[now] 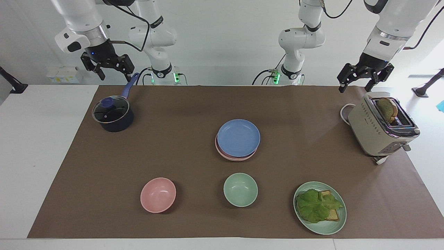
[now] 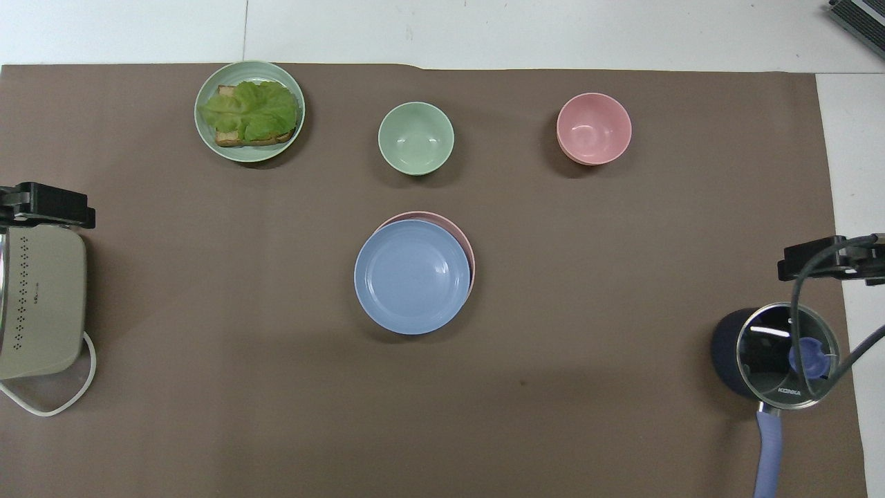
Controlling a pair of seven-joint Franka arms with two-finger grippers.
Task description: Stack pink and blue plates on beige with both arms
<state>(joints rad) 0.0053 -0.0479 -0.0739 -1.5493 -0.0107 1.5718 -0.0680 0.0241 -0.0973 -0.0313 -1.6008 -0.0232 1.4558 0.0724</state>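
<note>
The medium-blue round matte plate [image 1: 238,137] lies on top of the pale pink round plate [image 1: 234,157], whose rim shows from under it on the side away from the robots, and the pile sits at the middle of the brown table mat [image 1: 173,146]. Whether a beige plate lies beneath them cannot be told. The left gripper [image 1: 359,84] hangs released and empty in the air near the beige metal toaster [image 1: 380,126], at the left arm's end of the table. The right gripper [image 1: 115,75] also stands spread and empty, raised by the dark lidded saucepan [image 1: 112,114]. Farther from the robots than the pile are a small pink bowl [image 1: 158,194], a mint-green bowl [image 1: 240,189] and a mint-green plate [image 1: 324,227] carrying lettuce and bread.
</note>
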